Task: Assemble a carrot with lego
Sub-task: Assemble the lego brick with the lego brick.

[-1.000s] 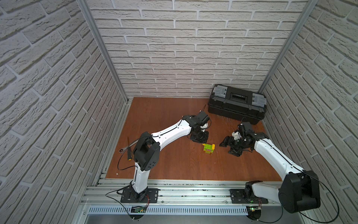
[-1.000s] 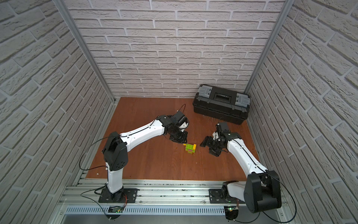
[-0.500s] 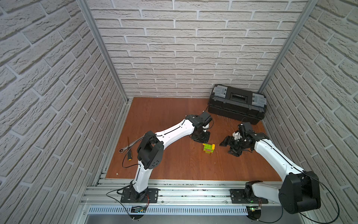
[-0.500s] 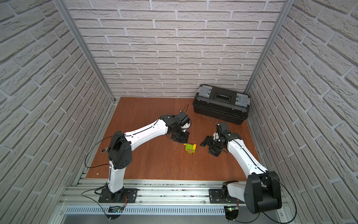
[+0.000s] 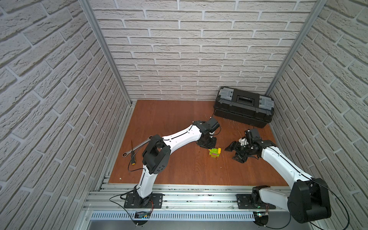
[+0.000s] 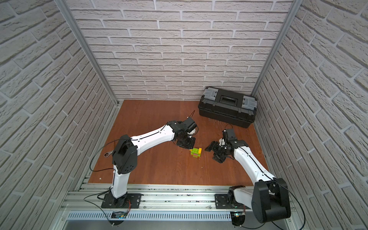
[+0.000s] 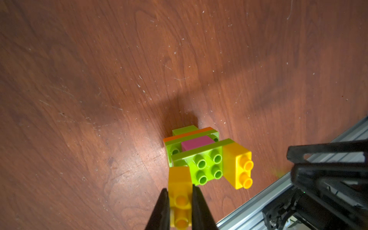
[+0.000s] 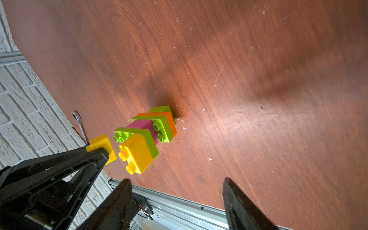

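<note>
- The step in hand, as I judge it, is the last brick. My left tool (image 7: pixel 178 188) is clenched on the second yellow brick (image 7: pixel 179 177) and has it right up against the carrot (image 7: pixel 199 155).
- The carrot stands upright on the counter (image 5: pixel 169 123), about midway between the near and far edges and a little towards the right edge. Orange, lime green and pink layers are joined, and one yellow brick (image 7: pixel 237 165) is already seated on the end lime green brick (image 7: pixel 207 167).
- I cannot tell whether my held brick touches that green brick. The right wrist view shows a narrow gap between them.
- Next, I think, I must line the brick's underside up with the free studs beside the seated yellow one and press along the stack's length. With the stack standing loose, that push may just tip it, so it wants bracing from the side.
- My right tool (image 8: pixel 177 181) is released, its jaws spread wide with nothing between them. It sits low beside the carrot, facing it, well placed to brace.
- My left arm reaches from the near edge to mid-counter, with the wrist bent down. My right arm stretches low from the near right corner.
</note>
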